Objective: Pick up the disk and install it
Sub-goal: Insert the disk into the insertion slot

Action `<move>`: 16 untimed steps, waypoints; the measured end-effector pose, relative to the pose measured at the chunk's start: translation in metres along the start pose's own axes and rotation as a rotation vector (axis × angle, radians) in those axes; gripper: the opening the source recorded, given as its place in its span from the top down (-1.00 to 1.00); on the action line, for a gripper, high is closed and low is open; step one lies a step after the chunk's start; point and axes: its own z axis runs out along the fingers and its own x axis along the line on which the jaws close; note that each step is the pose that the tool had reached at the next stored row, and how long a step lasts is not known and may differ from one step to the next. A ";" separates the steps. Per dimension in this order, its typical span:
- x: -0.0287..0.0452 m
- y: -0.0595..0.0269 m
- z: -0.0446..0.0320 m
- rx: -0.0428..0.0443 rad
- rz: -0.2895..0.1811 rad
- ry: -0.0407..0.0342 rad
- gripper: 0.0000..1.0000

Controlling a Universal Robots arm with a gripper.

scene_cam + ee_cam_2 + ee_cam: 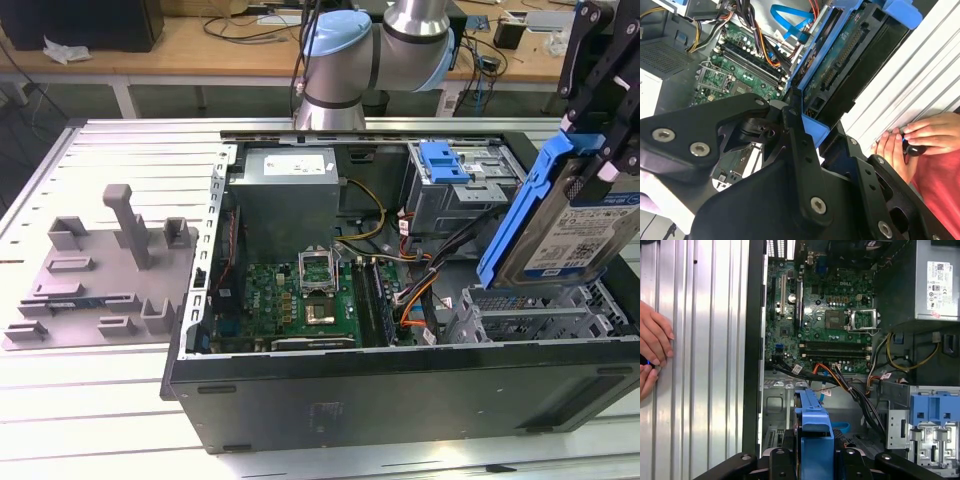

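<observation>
The disk (575,225), a silver hard drive with a white-and-blue label in a bright blue carrier frame, hangs tilted above the right end of the open computer case (400,385). My gripper (603,160) holds its upper edge, with black fingers on both sides. The second wrist view looks along the disk (852,60) at its green circuit-board side, clamped between the fingers (801,145). In the first wrist view the blue frame (814,422) sticks out from the gripper (814,462) over the metal drive cage (777,410).
Inside the case lie the motherboard (300,295), the power supply (285,195), cable bundles (420,275) and a blue latch plate (445,160) on a grey cage. A grey fixture (100,270) sits on the slatted table at the exterior view's left. A person's hands (917,140) rest on the table beside the case.
</observation>
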 end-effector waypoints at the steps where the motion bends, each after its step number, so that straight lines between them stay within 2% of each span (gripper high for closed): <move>1: 0.0000 0.0000 0.0003 0.0000 0.000 0.0001 0.26; 16: 0.0012 -0.0001 0.0051 0.0000 0.000 -0.0001 0.26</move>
